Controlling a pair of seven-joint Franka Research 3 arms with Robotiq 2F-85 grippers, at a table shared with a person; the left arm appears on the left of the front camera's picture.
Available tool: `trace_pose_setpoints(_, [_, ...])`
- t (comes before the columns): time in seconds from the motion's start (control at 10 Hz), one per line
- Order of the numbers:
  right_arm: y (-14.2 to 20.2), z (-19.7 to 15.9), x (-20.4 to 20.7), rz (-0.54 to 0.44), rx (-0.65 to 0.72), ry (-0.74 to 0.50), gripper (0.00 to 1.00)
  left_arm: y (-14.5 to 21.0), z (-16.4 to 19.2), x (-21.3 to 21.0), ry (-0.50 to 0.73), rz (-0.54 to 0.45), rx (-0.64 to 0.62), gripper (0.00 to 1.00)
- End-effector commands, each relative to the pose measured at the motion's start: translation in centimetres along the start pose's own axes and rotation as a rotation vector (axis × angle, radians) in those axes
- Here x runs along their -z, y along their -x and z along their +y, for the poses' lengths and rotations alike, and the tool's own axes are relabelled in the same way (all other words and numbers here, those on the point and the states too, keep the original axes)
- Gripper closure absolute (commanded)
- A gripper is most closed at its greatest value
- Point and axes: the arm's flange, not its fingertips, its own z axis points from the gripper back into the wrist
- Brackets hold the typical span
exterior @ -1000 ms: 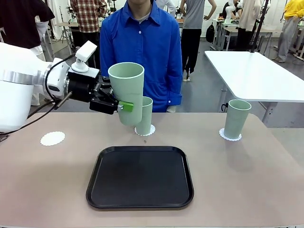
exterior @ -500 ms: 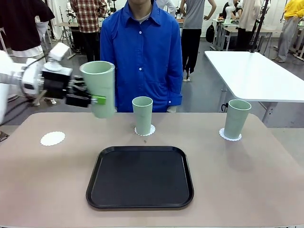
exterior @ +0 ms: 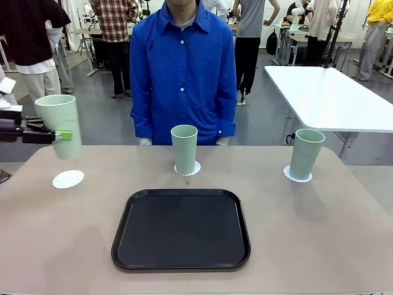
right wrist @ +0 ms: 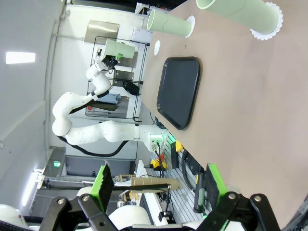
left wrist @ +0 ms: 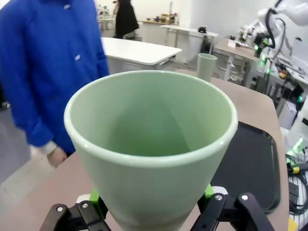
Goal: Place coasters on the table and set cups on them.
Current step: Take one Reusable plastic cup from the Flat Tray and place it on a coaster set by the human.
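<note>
left gripper (exterior: pixel 60 135), jaws clamped on third cup (exterior: pixel 60 125), hovers above empty left coaster (exterior: pixel 68 179); right jaws open. next: lower squarely.

Black tray (exterior: pixel 180 228) fills the table's (exterior: pixel 319 246) middle; both sides lie open.

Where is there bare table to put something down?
Bare table lies right of the black tray, below the right cup, and left of the tray, below the empty coaster. It is tighter between the tray's far edge and the middle cup.
</note>
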Motion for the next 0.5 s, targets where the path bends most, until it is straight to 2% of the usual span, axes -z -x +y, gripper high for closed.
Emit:
trace_pose_setpoints(0.0, [0.1, 0.2, 0.0, 0.006, 0.009, 0.003, 0.0, 1.5, 2.5, -1.1, -0.002, -0.035, -0.072, 0.14])
trace_pose_setpoints(0.2, [0.1, 0.2, 0.0, 0.006, 0.009, 0.003, 0.0, 3.1, 3.7, -2.7, -0.033, -0.067, -0.102, 0.14])
trace_pose_setpoints(0.4, [0.1, 0.2, 0.0, 0.006, 0.009, 0.003, 0.0, 2.5, 2.1, -1.8, -0.019, -0.072, -0.043, 0.14])
